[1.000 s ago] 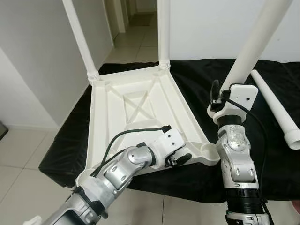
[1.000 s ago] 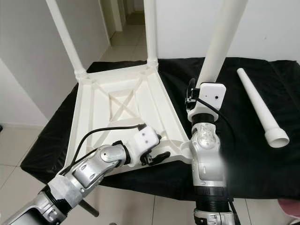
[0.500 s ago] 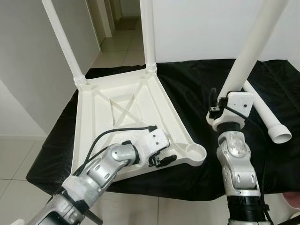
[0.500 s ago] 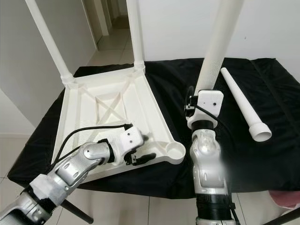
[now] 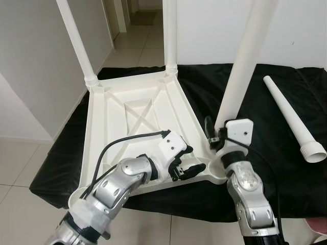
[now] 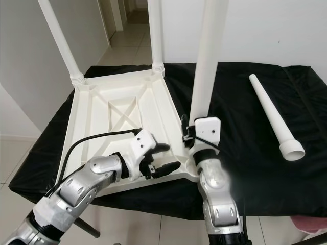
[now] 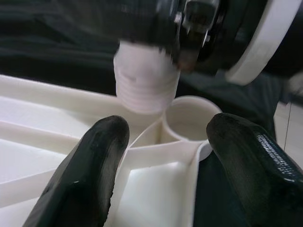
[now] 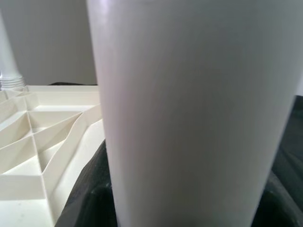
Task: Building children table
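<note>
A white plastic table top (image 5: 127, 117) lies upside down on a black cloth. Two white legs (image 5: 76, 41) (image 5: 170, 30) stand screwed into its far corners. My right gripper (image 5: 216, 134) is shut on a third leg (image 5: 240, 76) and holds it nearly upright. That leg's threaded end (image 7: 147, 78) hangs just above and beside the near right corner socket (image 7: 191, 116). My left gripper (image 7: 165, 156) is open at the table top's near edge, its fingers (image 5: 196, 168) straddling the rim beside the socket.
A fourth loose leg (image 5: 291, 117) lies on the black cloth (image 5: 265, 153) at the right. The cloth-covered surface ends close in front of me, with tiled floor (image 5: 20, 168) to the left and a hallway beyond.
My right gripper has carried the leg leftward, from over the cloth to the near right corner socket. The left gripper stays at the near rim. The camera has shifted.
</note>
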Available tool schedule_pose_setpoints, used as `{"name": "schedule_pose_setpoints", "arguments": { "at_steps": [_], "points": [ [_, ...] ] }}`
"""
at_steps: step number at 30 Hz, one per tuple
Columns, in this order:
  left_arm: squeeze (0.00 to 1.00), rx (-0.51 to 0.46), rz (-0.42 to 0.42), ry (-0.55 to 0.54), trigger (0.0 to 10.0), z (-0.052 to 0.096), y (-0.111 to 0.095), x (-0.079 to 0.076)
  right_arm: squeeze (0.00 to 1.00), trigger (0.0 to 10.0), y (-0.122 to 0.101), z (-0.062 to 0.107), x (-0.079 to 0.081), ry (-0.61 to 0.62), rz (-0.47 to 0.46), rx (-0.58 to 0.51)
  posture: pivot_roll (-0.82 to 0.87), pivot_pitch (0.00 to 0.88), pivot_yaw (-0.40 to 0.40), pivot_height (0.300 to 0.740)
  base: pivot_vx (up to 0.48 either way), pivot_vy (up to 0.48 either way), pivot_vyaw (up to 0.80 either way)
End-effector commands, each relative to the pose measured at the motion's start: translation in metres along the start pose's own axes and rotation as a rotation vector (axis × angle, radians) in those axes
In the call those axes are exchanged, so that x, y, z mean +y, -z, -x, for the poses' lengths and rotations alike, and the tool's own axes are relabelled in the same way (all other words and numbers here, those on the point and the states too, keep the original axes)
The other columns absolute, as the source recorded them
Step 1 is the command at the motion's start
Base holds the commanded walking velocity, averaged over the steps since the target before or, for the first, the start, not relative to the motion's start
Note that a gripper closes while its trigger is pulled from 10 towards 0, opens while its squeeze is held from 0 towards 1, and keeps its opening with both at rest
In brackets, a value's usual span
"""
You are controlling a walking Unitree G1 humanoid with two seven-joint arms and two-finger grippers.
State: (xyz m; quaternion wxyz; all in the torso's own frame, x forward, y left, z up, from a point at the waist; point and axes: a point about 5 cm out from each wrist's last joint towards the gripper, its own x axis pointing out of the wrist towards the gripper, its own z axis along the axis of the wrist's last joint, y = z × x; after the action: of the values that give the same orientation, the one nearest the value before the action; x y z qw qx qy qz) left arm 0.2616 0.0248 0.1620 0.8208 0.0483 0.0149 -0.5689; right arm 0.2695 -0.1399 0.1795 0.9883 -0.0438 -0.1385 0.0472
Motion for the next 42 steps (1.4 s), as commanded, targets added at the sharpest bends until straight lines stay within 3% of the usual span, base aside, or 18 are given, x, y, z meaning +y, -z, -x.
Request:
{"name": "schedule_pose_setpoints", "arguments": {
  "at_steps": [1, 8, 22, 31, 36, 42],
  "points": [
    [0.0, -0.001, 0.009, 0.002, 10.0, 0.004, -0.001, -0.001, 0.0, 10.0, -0.002, 0.003, 0.002, -0.013, -0.012, -0.003, -0.11, 0.044, 0.067, 0.74, 0.0, 0.0, 0.0],
    [0.0, -0.048, -0.007, -0.028, 10.0, 0.012, -0.002, -0.012, 0.0, 10.0, 0.003, 0.017, 0.003, 0.0, -0.047, 0.023, -0.11, 0.056, 0.064, 0.74, 0.0, 0.0, 0.0],
    [0.0, -0.068, 0.055, -0.187, 10.0, 0.009, 0.0, 0.002, 0.0, 10.0, 0.004, 0.018, -0.001, 0.026, -0.07, 0.017, -0.12, 0.05, 0.061, 0.74, 0.0, 0.0, 0.0],
    [0.0, -0.042, 0.005, -0.144, 10.0, 0.01, 0.005, -0.005, 0.0, 10.0, -0.005, 0.021, 0.001, -0.001, -0.074, -0.018, -0.12, 0.054, 0.057, 0.74, 0.0, 0.0, 0.0],
    [0.0, -0.028, -0.003, -0.106, 10.0, 0.013, 0.009, -0.009, 0.0, 10.0, -0.005, 0.032, 0.005, -0.044, -0.054, -0.018, -0.12, 0.056, 0.058, 0.74, 0.0, 0.0, 0.0],
    [0.0, -0.024, 0.027, -0.057, 10.0, 0.018, 0.01, -0.012, 0.0, 10.0, 0.012, 0.05, 0.005, -0.082, -0.022, 0.045, -0.12, 0.058, 0.061, 0.74, 0.0, 0.0, 0.0]
  ]
}}
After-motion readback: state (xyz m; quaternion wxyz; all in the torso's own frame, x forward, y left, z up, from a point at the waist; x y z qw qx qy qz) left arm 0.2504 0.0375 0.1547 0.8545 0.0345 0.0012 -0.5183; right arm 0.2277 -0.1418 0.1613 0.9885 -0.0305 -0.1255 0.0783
